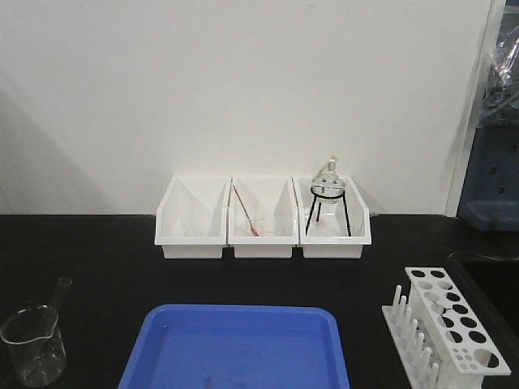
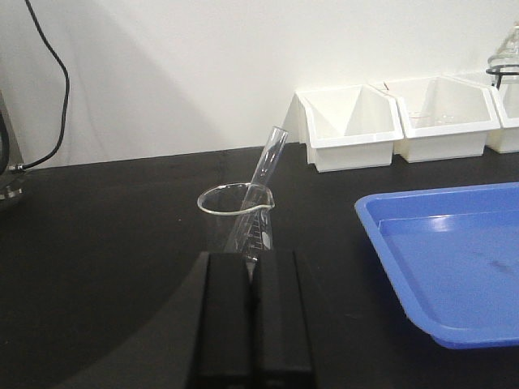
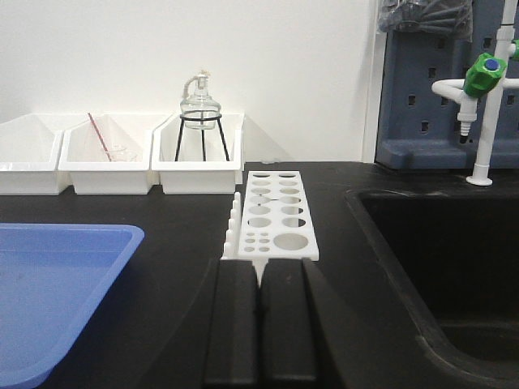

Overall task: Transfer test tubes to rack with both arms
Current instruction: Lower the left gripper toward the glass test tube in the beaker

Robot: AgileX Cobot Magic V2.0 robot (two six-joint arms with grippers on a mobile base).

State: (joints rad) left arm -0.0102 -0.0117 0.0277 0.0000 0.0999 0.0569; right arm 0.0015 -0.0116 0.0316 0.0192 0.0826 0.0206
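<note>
Left fingers [image 2: 227, 324] are pressed together and hold nothing. Directly ahead and close, one tube [image 2: 262, 182] stands in the beaker [image 2: 217, 227] on the desk [image 2: 97, 243]. Its long axis leans up and rightward, mouth above the rim. Right fingers [image 3: 235, 324] are likewise closed and empty, level, facing the rack [image 3: 272, 215] just ahead, whose holes are vacant. Judgement: the left arm is nearer the tube and must part its fingers first.

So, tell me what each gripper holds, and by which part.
Nothing: the left gripper and right gripper are shut empty; the test tube leans in the beaker.
</note>
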